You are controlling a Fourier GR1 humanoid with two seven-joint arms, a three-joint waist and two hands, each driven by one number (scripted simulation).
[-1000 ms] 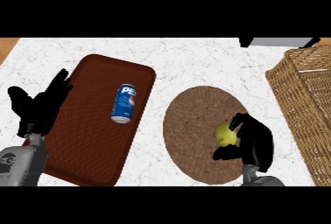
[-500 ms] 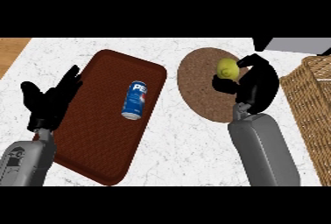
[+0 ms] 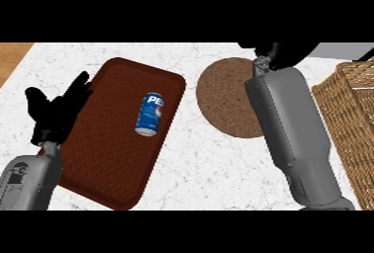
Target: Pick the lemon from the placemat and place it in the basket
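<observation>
— Lemon: can you find it anywhere?

— No yellow shows. The right hand [image 3: 281, 52] is at the one o'clock edge of the view, partly cut off by the top, and its black fingers look bunched together; whether the lemon sits inside them I cannot tell.

— And the placemat?

— The round placemat [image 3: 225, 96], brown and finely speckled, lies at about one o'clock from the middle. Its right side is hidden under the grey right forearm [image 3: 292, 133], which runs from five o'clock up toward one.

— What about the basket?

— The basket [image 3: 354, 111] is woven wicker, pale tan, at three o'clock, and cut off by the right edge, so only its corner and side wall show.

— Left side?

— The left hand [image 3: 57, 109] rests at nine o'clock, fingers spread apart and upright, holding nothing (it overlaps the near edge of the tray). The tray [image 3: 110, 143] is a dark reddish-brown rounded rectangle with a quilted-looking texture, tilted across the marbled white counter [image 3: 205, 168].

— Anything on it?

— A blue cylindrical can [image 3: 151, 114] with white lettering, lying on its side near the tray's upper half.
</observation>
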